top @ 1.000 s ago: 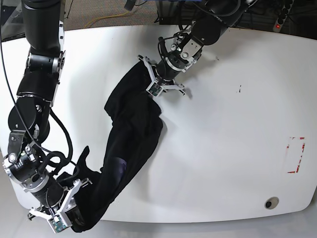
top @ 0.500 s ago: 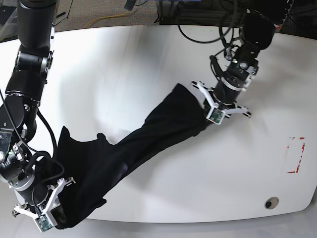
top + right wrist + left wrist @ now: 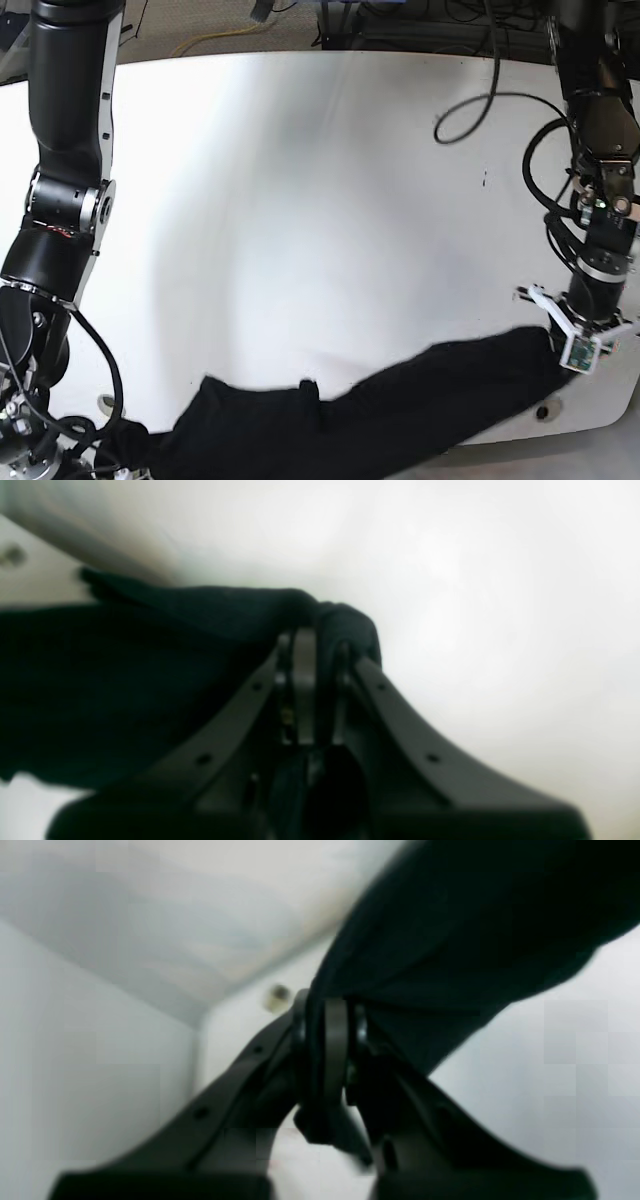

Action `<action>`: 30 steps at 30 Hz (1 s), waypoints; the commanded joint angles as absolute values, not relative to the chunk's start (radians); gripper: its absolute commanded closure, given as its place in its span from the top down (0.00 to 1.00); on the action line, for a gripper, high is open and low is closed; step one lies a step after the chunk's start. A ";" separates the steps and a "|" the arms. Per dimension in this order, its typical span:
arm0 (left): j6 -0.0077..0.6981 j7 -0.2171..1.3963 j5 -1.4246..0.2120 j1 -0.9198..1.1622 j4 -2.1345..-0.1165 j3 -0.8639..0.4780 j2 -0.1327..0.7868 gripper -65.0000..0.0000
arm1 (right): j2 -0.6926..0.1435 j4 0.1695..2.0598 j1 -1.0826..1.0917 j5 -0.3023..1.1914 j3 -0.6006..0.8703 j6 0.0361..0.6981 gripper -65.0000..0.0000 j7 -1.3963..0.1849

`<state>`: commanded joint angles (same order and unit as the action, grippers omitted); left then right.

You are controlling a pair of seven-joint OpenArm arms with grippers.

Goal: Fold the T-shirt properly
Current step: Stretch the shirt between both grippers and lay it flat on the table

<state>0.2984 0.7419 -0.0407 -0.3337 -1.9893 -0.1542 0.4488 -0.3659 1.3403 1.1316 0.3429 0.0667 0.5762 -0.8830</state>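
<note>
Both tools pinch the black T-shirt [image 3: 400, 415]: left tool [image 3: 327, 1040] and right tool [image 3: 312, 680] clamped on edges; limp, light cloth sags along the frame's bottom.

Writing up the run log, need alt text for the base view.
A black T-shirt is stretched along the near edge of a white table, the left gripper clamped on one end at far right. The right arm holds the other end at bottom left, its gripper out of frame.

My base view: high, looking down on tabletop [image 3: 300, 200]. Wrist views: close behind each gripper, sharing T-shirt [image 3: 400, 410].
</note>
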 joint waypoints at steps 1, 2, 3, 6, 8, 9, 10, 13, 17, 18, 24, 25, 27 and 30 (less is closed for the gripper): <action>0.320 0.763 -0.039 -0.352 -1.989 -0.159 0.453 0.00 | -0.361 1.340 1.130 0.343 0.070 0.576 0.00 -0.883; 0.337 0.782 -0.039 -0.364 -1.989 -0.160 0.455 0.00 | -0.360 1.343 1.127 0.343 0.070 0.576 0.00 -0.883; 0.360 0.808 -0.039 -0.377 -1.989 -0.162 0.455 0.00 | -0.360 1.343 1.110 0.344 0.073 0.576 0.00 -0.883; 0.400 0.843 -0.039 -0.361 -1.989 -0.162 0.453 0.00 | -0.360 1.351 1.032 0.352 0.076 0.578 0.00 -0.883; 0.409 0.848 -0.039 -0.323 -1.989 -0.162 0.450 0.00 | -0.361 1.374 0.963 0.352 0.081 0.578 0.00 -0.883; 0.414 0.848 -0.039 -0.300 -1.989 -0.162 0.450 0.00 | -0.361 1.386 0.923 0.349 0.096 0.578 0.00 -0.883; 0.414 0.848 -0.039 -0.272 -1.989 -0.162 0.450 0.00 | -0.360 1.402 0.878 0.349 0.116 0.578 0.00 -0.883; 0.414 0.845 -0.039 -0.160 -1.989 -0.162 0.450 0.00 | -0.354 1.463 0.716 0.354 0.188 0.578 0.00 -0.883; 0.414 0.843 -0.039 -0.005 -1.988 -0.168 0.450 0.00 | -0.349 1.538 0.486 0.357 0.245 0.578 0.00 -0.883; 0.414 0.843 -0.039 0.024 -1.988 -0.173 0.450 0.00 | -0.338 1.547 0.450 0.358 0.254 0.578 0.00 -0.883; 0.414 0.760 -0.039 0.257 -1.988 -0.240 0.447 0.00 | -0.282 1.629 0.188 0.423 0.343 0.578 0.00 -0.883; 0.414 0.743 -0.039 0.292 -1.988 -0.245 0.447 0.00 | -0.282 1.644 0.143 0.438 0.344 0.575 0.00 -0.883; 0.414 0.722 -0.039 0.341 -1.988 -0.262 0.447 0.00 | -0.282 1.656 0.077 0.470 0.344 0.573 0.00 -0.883; 0.415 0.711 -0.039 0.412 -1.988 -0.292 0.449 0.00 | -0.283 1.666 -0.027 0.545 0.352 0.572 0.00 -0.883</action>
